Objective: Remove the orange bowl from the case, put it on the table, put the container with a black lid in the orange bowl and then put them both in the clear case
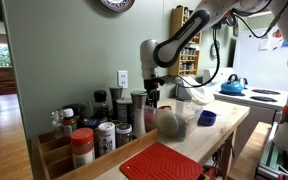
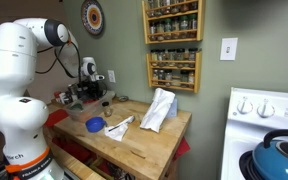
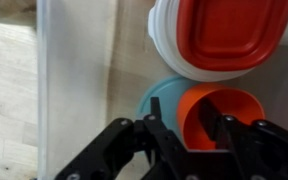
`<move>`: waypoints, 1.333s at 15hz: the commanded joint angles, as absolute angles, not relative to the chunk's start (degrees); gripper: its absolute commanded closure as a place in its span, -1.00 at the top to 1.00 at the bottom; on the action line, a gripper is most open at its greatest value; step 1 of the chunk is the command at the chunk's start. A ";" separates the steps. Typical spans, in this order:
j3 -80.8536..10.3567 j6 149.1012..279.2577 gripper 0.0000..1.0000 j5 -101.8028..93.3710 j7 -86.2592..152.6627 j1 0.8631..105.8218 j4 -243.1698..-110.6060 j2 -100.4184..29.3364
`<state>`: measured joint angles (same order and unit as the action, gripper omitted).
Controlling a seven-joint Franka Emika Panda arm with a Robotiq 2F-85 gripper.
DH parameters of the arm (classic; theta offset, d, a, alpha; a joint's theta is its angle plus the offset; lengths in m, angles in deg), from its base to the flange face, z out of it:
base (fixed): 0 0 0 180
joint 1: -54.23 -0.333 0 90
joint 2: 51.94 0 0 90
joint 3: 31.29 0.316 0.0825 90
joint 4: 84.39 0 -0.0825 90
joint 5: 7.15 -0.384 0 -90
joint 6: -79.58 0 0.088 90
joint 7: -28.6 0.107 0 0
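In the wrist view the orange bowl [image 3: 216,104] sits nested on a teal bowl [image 3: 160,100] inside the clear case [image 3: 76,80]. My gripper [image 3: 192,130] is open and straddles the orange bowl's left rim, with one finger inside the bowl and the other outside over the teal bowl. In both exterior views the gripper [image 1: 152,97] [image 2: 92,90] reaches down into the case [image 1: 189,108] [image 2: 84,103]. I cannot single out the container with a black lid.
A white stack with a red lid [image 3: 234,30] lies next to the bowls in the case. Jars [image 1: 99,125] crowd one end of the table. A red mat [image 1: 162,163], a blue dish [image 1: 207,118] and a white cloth [image 2: 159,108] lie on the wood top.
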<state>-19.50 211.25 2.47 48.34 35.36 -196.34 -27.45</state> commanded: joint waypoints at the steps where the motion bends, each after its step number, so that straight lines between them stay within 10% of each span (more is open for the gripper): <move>1: -20.35 212.75 -0.71 1.83 47.46 34.31 -195.41 -26.00; 6: -20.78 213.06 -1.00 2.29 47.58 34.33 -196.24 -27.82; 20: -21.96 206.00 -0.89 4.65 47.45 37.60 -200.20 -44.52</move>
